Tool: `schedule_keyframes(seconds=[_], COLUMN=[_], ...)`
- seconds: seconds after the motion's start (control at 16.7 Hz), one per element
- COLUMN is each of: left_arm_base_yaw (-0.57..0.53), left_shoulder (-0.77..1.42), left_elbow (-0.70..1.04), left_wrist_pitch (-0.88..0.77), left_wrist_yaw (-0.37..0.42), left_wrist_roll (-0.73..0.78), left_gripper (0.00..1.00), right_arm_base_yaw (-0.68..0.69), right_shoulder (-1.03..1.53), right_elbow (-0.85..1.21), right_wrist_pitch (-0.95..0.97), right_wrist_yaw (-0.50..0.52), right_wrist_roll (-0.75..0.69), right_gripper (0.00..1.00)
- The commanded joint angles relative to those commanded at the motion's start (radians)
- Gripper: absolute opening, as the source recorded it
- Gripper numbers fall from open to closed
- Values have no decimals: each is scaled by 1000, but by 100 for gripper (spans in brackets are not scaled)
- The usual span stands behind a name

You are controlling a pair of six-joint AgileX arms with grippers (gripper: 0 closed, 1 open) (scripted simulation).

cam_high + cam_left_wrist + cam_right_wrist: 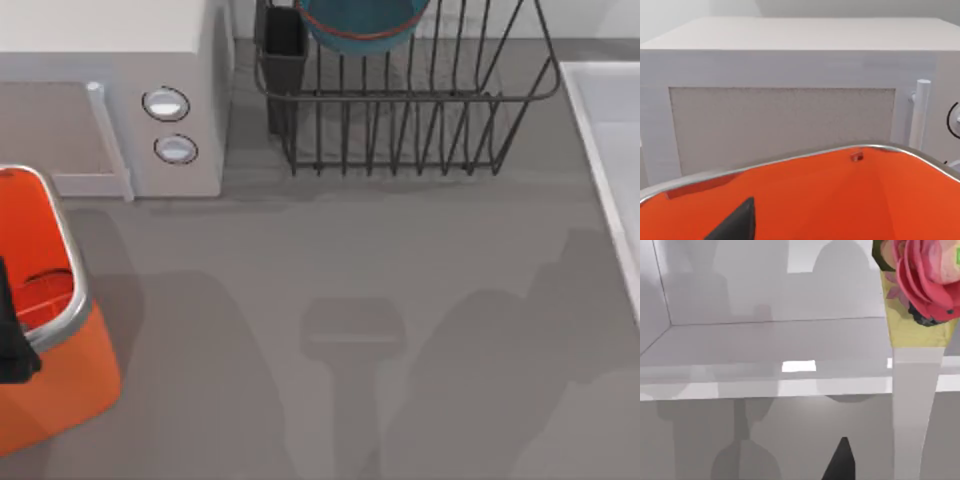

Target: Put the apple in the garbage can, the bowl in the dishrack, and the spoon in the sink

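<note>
From above I see the bowl (pixel 362 25) in the dishrack (pixel 420 120), the bin (pixel 50 330) at left, my left arm (pixel 12 330) over it. Left wrist: the bin's orange inside (pixel 830 195) before the microwave (pixel 790 75). Right wrist: the sink (pixel 765 345). I cannot tell how either gripper stands.

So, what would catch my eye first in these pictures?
The bright orange garbage can with its silver rim, at the table's left edge, stands out at once; the left tool sits over it. Next comes the dark wire dishrack at the back, with the teal bowl already resting in it. Beside the can stands a white microwave, and the white sink lies at the right.
</note>
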Motion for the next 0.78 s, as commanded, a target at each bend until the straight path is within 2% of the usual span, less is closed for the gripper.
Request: schedule_keyframes(seconds=[0.48, 0.78], left_arm_base_yaw=[0, 0], left_shoulder=[0, 0], left_elbow=[0, 0], left_wrist_pitch=[0, 0], left_wrist_yaw=[0, 0], left_wrist_roll=[0, 0], left_gripper=[100, 100], right_arm_base_yaw=[176, 255], right_shoulder=[534, 741], right_elbow=[855, 1157], right_wrist_pitch=[-241, -330], right_wrist_yaw=[8, 12], right_wrist_roll=[186, 271], right_gripper=[0, 0])
